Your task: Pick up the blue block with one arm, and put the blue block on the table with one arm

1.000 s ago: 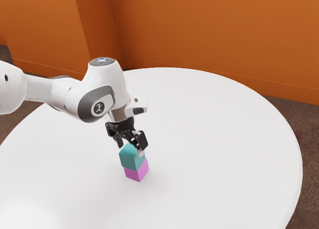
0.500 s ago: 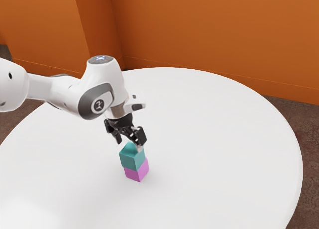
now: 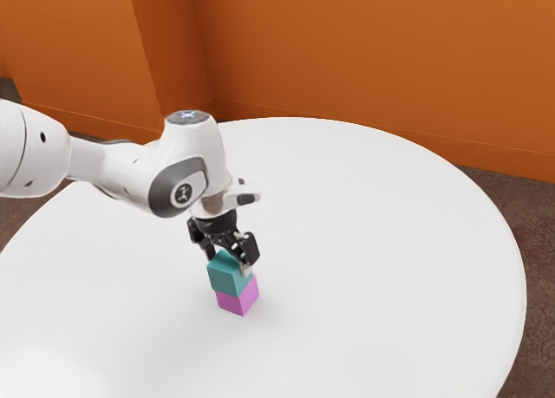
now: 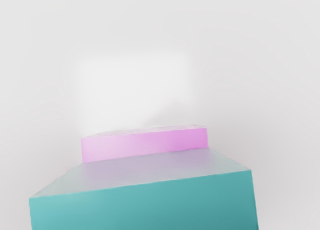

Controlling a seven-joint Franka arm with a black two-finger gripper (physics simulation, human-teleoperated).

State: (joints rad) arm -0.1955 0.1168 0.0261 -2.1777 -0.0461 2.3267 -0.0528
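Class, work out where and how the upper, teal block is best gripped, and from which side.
Probably by two opposite upright faces of the teal block, coming from above: it is box-shaped, sits upright on the pink block, and has no block on top.

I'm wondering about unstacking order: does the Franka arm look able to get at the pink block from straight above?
Probably not as things stand: the blue block appears stacked on the pink block, covering it from above.
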